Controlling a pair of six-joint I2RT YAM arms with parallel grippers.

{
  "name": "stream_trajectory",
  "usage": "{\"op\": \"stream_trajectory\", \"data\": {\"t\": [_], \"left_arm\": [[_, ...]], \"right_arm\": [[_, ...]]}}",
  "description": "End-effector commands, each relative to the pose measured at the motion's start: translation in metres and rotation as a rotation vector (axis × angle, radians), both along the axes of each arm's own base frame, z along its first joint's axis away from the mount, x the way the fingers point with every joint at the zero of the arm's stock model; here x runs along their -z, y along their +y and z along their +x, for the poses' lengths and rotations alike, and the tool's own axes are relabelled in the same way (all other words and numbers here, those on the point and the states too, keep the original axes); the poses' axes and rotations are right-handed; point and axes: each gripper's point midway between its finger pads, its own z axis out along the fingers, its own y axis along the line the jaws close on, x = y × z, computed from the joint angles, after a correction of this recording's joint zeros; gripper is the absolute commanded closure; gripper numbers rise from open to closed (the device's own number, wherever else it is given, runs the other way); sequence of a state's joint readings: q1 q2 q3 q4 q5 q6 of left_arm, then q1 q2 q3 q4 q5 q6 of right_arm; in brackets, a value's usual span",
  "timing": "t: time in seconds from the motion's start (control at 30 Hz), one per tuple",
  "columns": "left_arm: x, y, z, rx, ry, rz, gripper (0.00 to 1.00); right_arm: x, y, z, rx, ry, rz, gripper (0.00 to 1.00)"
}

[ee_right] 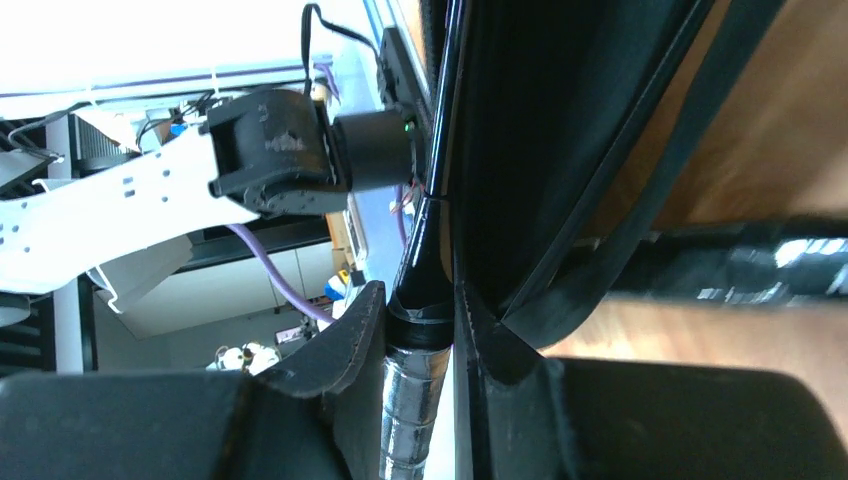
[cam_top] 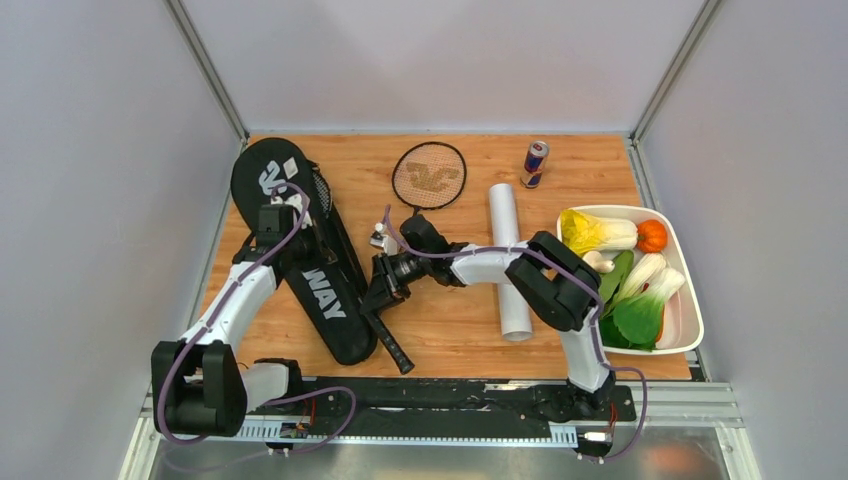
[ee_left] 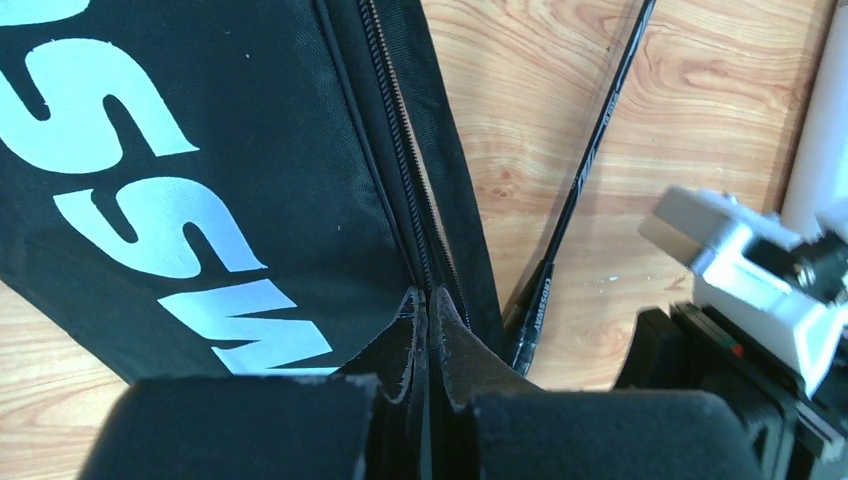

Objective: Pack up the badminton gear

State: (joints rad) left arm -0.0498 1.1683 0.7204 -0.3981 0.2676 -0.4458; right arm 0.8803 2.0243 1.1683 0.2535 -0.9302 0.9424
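Well, my left claw point(ee_left: 427, 300) is pinched tight on the zip edge of the soft black racket bag point(ee_left: 200, 150), I judge to steady its opening; my right claw point(ee_right: 420, 312) clamps the thin racket point(cam_top: 429, 175) where glossy shaft meets tape-wrapped handle, just beside the bag, oval strung head in the bag.

1 overhead view, 2 close wrist views; racket bag point(cam_top: 335, 300) shared

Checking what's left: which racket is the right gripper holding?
The racket with its head in the racket bag; the right gripper is shut on its handle. The other racket is lying out on the table.
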Motion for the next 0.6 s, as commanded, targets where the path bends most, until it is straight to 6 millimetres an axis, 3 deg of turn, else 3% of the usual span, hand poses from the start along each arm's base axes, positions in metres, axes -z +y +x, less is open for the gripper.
{"op": "stream_trajectory", "data": {"t": [0.0, 0.57], "left_arm": [[-0.012, -0.014, 0.000, 0.048, -0.057, -0.071, 1.00], [-0.032, -0.031, -0.017, 0.028, -0.092, -0.218, 1.00]], "right_arm": [[-0.006, 0.017, 0.027, -0.026, -0.100, 0.059, 1.00], [0.014, 0.056, 0.093, 0.094, -0.164, 0.025, 1.00]]}}
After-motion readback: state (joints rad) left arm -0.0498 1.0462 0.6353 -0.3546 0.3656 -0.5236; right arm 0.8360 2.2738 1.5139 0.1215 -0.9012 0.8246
